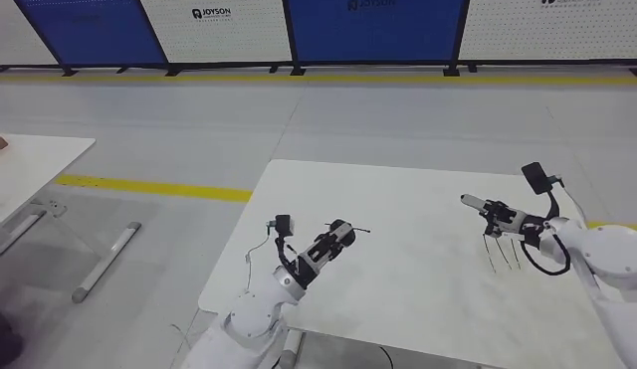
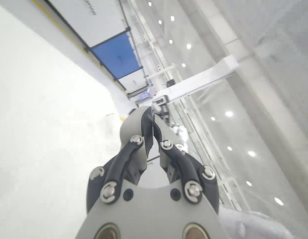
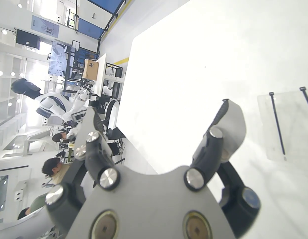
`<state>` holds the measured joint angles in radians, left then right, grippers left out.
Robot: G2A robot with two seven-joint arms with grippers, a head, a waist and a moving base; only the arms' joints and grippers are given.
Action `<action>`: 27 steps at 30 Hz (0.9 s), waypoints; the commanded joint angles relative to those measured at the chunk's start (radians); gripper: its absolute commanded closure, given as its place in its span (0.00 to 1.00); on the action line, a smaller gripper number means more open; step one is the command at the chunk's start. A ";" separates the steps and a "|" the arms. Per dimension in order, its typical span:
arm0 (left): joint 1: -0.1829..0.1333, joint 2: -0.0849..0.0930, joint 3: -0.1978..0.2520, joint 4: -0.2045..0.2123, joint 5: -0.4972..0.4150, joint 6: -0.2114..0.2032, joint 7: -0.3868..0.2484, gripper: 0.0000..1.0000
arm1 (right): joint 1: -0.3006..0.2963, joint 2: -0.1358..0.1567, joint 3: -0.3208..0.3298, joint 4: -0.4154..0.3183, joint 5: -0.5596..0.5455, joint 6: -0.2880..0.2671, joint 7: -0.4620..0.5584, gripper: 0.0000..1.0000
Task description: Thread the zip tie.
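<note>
Zip tie (image 1: pixel 360 230) pinched in the closed fingers of the left gripper (image 2: pixel 151 118), raised off the table (image 1: pixel 418 299) with one end jutting free, presumably ready for threading; right gripper (image 3: pixel 160 115) spread wide and empty near a clear sheet (image 3: pixel 293 130) carrying spare ties (image 3: pixel 277 125)

spare zip ties (image 1: pixel 501 254) lie flat near the right tool (image 1: pixel 470 203); from them across to the left tool (image 1: pixel 343 232) and its protruding zip tie (image 1: pixel 357 230), bare bench (image 1: pixel 418 270) offers passage.
</note>
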<state>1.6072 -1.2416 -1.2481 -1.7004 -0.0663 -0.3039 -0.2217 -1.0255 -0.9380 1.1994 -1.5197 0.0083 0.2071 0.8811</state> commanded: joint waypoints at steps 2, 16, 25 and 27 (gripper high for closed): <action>-0.043 -0.006 0.048 0.099 0.046 0.006 0.011 1.00 | 0.000 0.000 0.000 0.000 0.000 0.000 0.000 0.00; -0.054 -0.009 0.067 0.118 0.024 0.001 -0.002 1.00 | 0.100 0.018 -0.035 0.049 -0.236 -0.125 0.237 0.00; -0.054 -0.009 0.067 0.118 0.024 0.001 -0.002 1.00 | 0.172 0.017 -0.102 0.119 -0.487 -0.067 0.228 0.00; -0.054 -0.009 0.067 0.118 0.024 0.001 -0.002 1.00 | 0.172 0.017 -0.102 0.119 -0.487 -0.067 0.228 0.00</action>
<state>1.5534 -1.2511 -1.1813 -1.5821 -0.0425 -0.3028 -0.2241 -0.8537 -0.9213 1.0975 -1.4004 -0.5104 0.1409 1.1077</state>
